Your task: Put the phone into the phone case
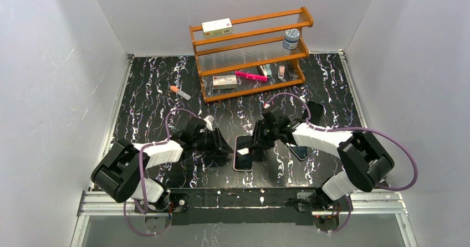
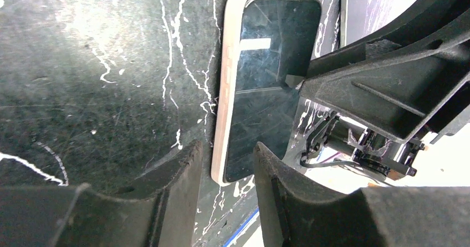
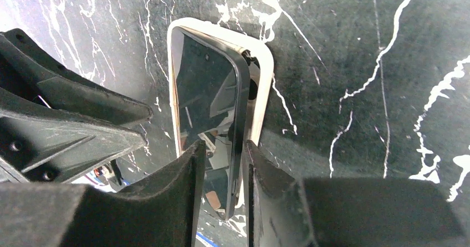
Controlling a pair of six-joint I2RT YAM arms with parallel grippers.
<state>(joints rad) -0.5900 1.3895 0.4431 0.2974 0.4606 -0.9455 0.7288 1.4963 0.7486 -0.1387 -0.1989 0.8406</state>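
The phone, a glossy dark slab, lies tilted in a pale pink-rimmed shell on the marbled table. Its right long edge is raised out of the shell, and a round cut-out hole shows beside it. My right gripper is closing around that raised edge near the phone's near end. In the top view the phone lies between my right gripper and my left gripper. My left gripper is slightly open and empty, just short of the phone's near corner. No matte black case is identifiable.
A flat dark phone-sized slab lies under my right forearm; I cannot tell what it is. A wooden rack with boxes, a jar and a pink pen stands at the back. A small orange-tipped tube lies at the back left. White walls enclose the table.
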